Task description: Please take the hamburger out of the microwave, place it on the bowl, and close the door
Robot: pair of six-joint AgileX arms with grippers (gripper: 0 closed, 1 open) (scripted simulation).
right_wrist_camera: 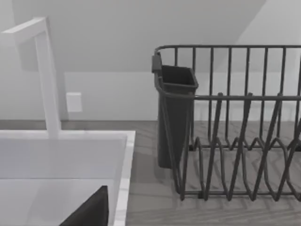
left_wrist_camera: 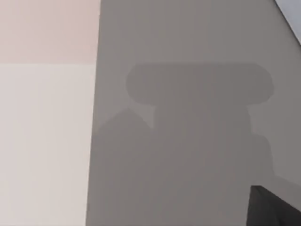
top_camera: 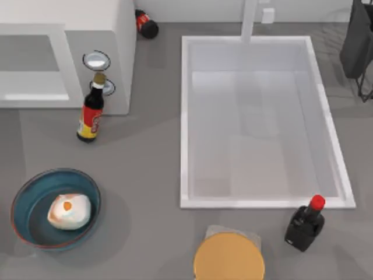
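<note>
Hamburger sits inside the bowl, resting on the teal floor toward the side nearer the sink, its orange spot facing up. The bowl stands on the grey bench near the top view's lower left corner. The microwave fills the upper left corner, with its two silver-rimmed dials on the panel facing the bowl. The door is open, swung out to the left beyond the picture, and the white frame surrounds the open cavity of the appliance, as far as the top view lets me judge.

A soy sauce bottle with a red and yellow label stands upright just in front of the dials. A second dark bottle with a red label lies behind the microwave's corner. The white sink basin takes up the middle and right of the bench, its tap at the far edge. A black bottle with a red cap stands just beside the sink's near right corner, and a flat orange-yellow disc rests near the bottom edge.

The right wrist view looks onto a dark wire dish rack with a cutlery cup, next to the sink. The left wrist view faces grey bench with a shadow. I cannot tell whether either hand is released or clenched.
</note>
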